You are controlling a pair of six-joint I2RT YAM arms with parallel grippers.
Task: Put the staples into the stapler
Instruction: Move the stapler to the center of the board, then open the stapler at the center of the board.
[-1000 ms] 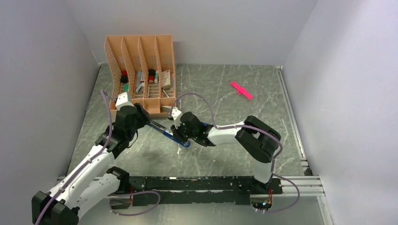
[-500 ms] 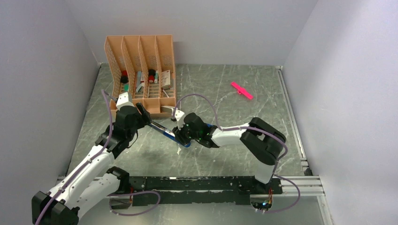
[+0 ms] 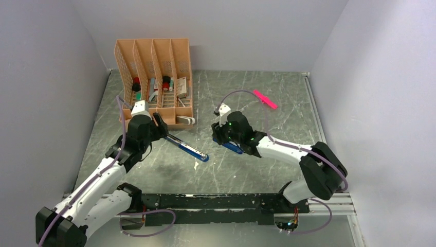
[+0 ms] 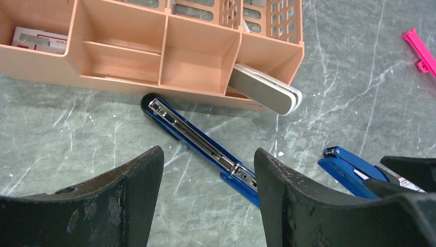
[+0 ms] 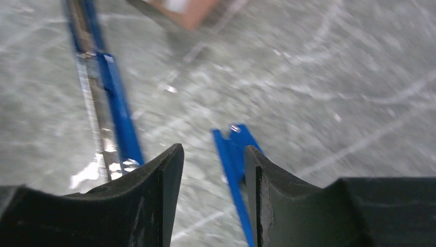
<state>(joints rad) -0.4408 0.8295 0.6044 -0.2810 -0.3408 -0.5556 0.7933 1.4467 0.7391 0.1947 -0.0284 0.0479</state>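
The blue stapler is in two parts. Its long base with the open metal magazine [image 3: 187,147] lies on the table in front of the organiser, and shows in the left wrist view [image 4: 200,140]. My left gripper [image 3: 163,131] is open and empty over the base's near end [image 4: 208,154]. My right gripper [image 3: 226,140] is opening over the blue top part [image 5: 234,164], which sticks out below it [image 3: 235,149] and also shows in the left wrist view [image 4: 352,169]. No staple strips show. A small flat white-and-pink box [image 4: 38,40] lies in the organiser's front left compartment.
The orange desk organiser [image 3: 154,59] stands at the back left with pens and small items. A grey-and-white flat object [image 4: 265,90] pokes out of its front right compartment. A bright pink plastic stick [image 3: 265,99] lies at the back right. A small whitish bit [image 3: 196,164] lies by the base.
My right gripper has pulled away to the right from the stapler base, towards the blue top part. The base stays on the table. My left gripper has shifted slightly.
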